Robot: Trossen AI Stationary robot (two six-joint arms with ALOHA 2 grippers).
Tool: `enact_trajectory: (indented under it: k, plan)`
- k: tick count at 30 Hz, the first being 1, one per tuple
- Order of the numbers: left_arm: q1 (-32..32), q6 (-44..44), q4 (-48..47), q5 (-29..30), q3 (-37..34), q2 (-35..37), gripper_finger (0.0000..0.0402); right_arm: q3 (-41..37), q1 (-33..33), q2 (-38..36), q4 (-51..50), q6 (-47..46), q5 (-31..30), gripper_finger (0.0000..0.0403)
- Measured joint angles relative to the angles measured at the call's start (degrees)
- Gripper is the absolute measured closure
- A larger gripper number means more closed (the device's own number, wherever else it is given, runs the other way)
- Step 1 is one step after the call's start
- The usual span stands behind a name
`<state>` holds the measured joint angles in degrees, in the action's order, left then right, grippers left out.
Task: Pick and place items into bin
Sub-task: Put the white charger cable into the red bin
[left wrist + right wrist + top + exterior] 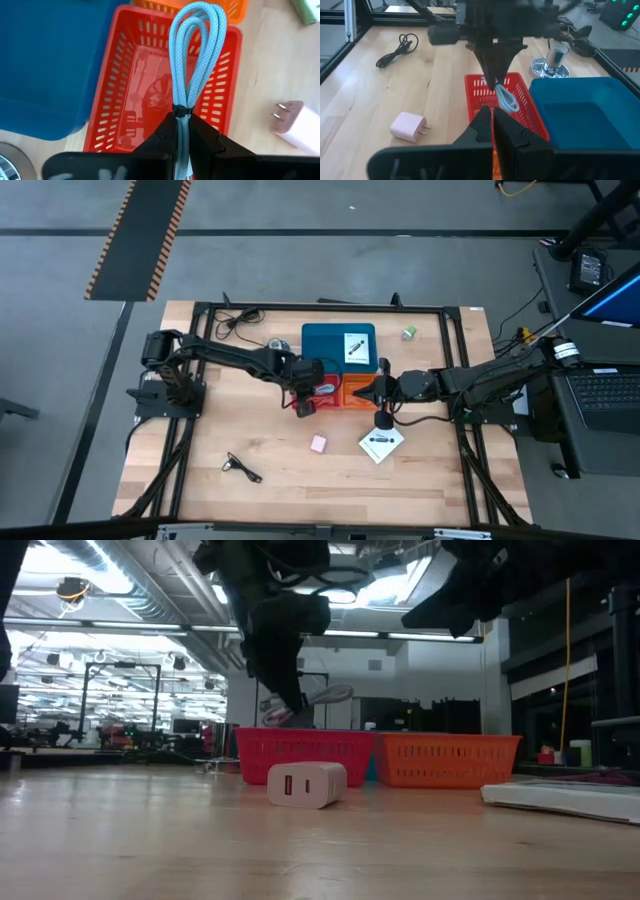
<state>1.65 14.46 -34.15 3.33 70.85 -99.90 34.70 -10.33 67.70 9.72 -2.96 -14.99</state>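
Observation:
My left gripper (181, 122) is shut on a coiled pale blue braided cable (195, 50) and hangs over the red bin (107, 100), which stands beside an orange bin (355, 393) and a blue bin (330, 340). One white card (355, 345) lies in the blue bin and another (381, 443) lies flat on the table. A thin black cable (243, 467) lies near the front, a second (235, 320) at the far left. A green cube (409, 332) sits far right. My right gripper (492, 117) is shut and empty, hovering by the orange bin. My left gripper pinches the cable bundle between its two fingers, right at the black tie (181, 111). The fingers slant down from the table's left and cross the bundle. The loops (197, 30) stick out sideways from the fingertips, clear above the red bin.
A pale pink plug-in charger (318, 443) lies on the table in front of the red bin. A round silver disc (277, 343) sits left of the blue bin. A black frame (200, 310) runs around the table. Bare wood lies at the front left.

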Motion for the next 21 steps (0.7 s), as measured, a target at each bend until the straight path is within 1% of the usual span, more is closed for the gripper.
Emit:
enact_trajectory:
  k: [11, 17, 21]
  plan:
    - [0.0, 1.0, 0.1, 0.1, -0.1, -2.4, 0.0378, 0.0, 0.0, 0.0, -0.2, 0.0, 0.0, 0.0403]
    - [0.0, 1.5, 0.0, 0.4, -0.1, -2.4, 0.0358, 0.0, 0.0, 0.0, -0.5, 0.0, 0.0, 0.0403]
    - [0.0, 2.1, 0.1, 2.1, -0.1, -2.4, 0.0347, 0.0, 0.0, 0.0, -1.2, 0.0, 0.0, 0.0403]
